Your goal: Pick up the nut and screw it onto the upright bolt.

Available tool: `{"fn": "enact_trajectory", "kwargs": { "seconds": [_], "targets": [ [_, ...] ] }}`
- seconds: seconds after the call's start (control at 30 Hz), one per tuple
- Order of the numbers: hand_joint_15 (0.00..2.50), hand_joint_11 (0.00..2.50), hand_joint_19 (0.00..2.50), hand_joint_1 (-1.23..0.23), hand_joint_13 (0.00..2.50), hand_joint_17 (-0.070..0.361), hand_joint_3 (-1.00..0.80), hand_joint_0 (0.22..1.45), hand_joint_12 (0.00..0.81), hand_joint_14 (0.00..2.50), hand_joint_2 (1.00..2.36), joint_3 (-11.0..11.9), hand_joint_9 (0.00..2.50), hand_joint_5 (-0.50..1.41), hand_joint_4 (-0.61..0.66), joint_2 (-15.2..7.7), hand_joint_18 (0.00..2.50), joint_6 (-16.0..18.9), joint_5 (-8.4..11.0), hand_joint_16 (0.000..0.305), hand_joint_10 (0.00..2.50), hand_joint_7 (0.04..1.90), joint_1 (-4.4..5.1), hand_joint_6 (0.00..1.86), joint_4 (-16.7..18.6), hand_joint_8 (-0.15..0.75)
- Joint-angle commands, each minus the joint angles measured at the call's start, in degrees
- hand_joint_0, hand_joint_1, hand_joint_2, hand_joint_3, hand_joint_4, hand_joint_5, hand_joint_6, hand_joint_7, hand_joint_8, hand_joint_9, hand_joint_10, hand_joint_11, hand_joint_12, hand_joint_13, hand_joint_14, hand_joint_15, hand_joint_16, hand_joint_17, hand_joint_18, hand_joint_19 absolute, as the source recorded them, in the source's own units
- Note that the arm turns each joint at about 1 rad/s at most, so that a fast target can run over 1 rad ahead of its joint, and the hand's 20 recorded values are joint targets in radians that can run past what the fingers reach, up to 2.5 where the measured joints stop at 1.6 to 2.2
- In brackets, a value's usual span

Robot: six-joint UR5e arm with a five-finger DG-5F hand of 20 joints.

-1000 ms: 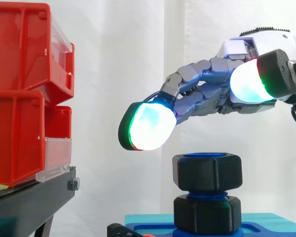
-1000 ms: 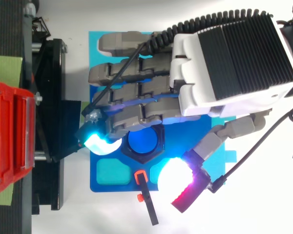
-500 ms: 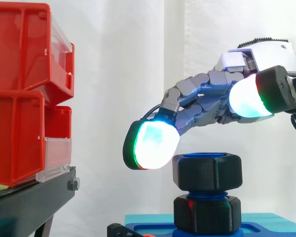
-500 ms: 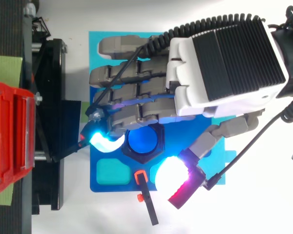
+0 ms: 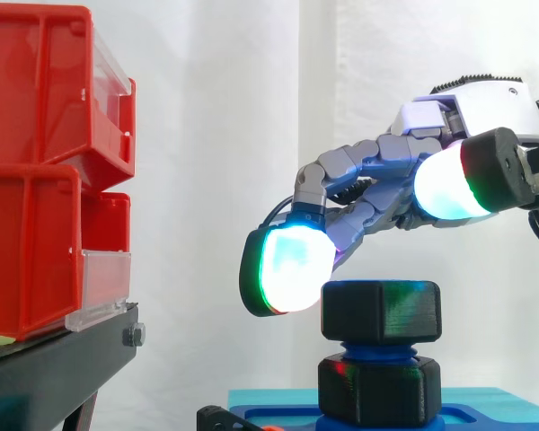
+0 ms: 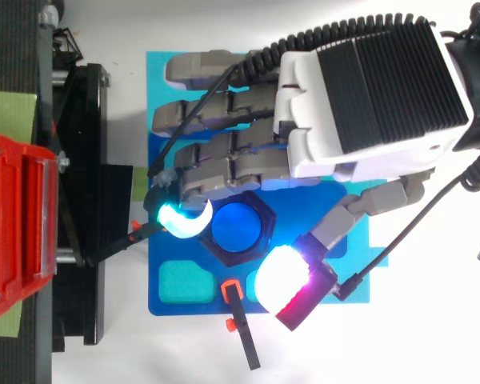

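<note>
Lower centre: nut [image 5: 382,312] already on bolt [image 6: 238,226], thread showing beneath.
Hand [image 6: 368,104]: loosely spread astride nut, gripping nothing.
Left: likely further turns down.

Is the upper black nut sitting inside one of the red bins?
No, the upper nut sits on the blue bolt, apart from the red bins.

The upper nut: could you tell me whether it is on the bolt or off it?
On the bolt. The upper nut sits level on the upright blue bolt, whose thread shows beneath it, above a second nut.
</note>
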Motion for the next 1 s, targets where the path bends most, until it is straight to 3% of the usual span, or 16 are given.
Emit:
{"fn": "enact_trajectory", "kwargs": {
  "seconds": [0.0, 0.2, 0.27, 0.33, 0.73, 0.87, 0.97],
  "targets": [
    [0.0, 0.0, 0.0, -0.29, 0.4, 0.068, -0.5, 0.49, 0.318, 0.0, 1.0, 0.0, 0.67, -0.07, 0.11, 0.0, 0.0, 0.0, -0.09, 0.03, 0.0, 1.13, -0.35, 0.5, 0.1, 0.249],
    [0.0, 0.0, 0.0, -0.32, 0.54, 0.055, -0.5, 0.51, 0.305, 0.0, 1.0, 0.0, 0.84, -0.02, 0.02, 0.0, 0.09, -0.3, -0.53, 0.025, 0.0, 1.31, -1.49, 0.51, 0.0, 0.26],
    [0.01, 0.02, 0.0, -0.35, 0.64, 0.05, -0.5, 0.53, 0.289, 0.0, 1.0, 0.0, 1.0, 0.03, -0.03, 0.0, 0.19, -0.3, -0.7, 0.022, 0.0, 1.24, -1.75, 0.5, -0.1, 0.247],
    [0.02, 0.06, 0.0, -0.38, 0.82, 0.038, -0.5, 0.54, 0.251, 0.0, 1.0, 0.0, 1.29, 0.08, 0.03, 0.0, 0.42, -0.7, -1.14, 0.017, 0.0, 1.27, -2.37, 0.51, -0.4, 0.225],
    [0.11, 0.37, 0.22, -0.41, 1.23, 0.022, -0.5, 0.55, 0.191, 0.0, 1.0, 0.0, 1.86, 0.08, 0.06, 0.1, 0.91, -1.7, -3.52, 0.01, 0.01, 1.11, -5.18, 0.62, -2.6, 0.144],
    [0.12, 0.41, 0.23, -0.4, 1.27, 0.023, -0.5, 0.54, 0.188, 0.0, 1.0, 0.0, 1.91, 0.08, 0.06, 0.1, 0.95, -1.7, -4.4, 0.01, 0.01, 1.13, -5.89, 0.62, -2.6, 0.139],
    [0.12, 0.43, 0.18, -0.36, 1.17, 0.032, -0.5, 0.53, 0.222, 0.0, 1.0, 0.0, 1.84, 0.08, 0.08, 0.1, 0.79, -1.7, -5.01, 0.014, 0.02, 1.27, -6.24, 0.53, -2.2, 0.203]
  ]
}}
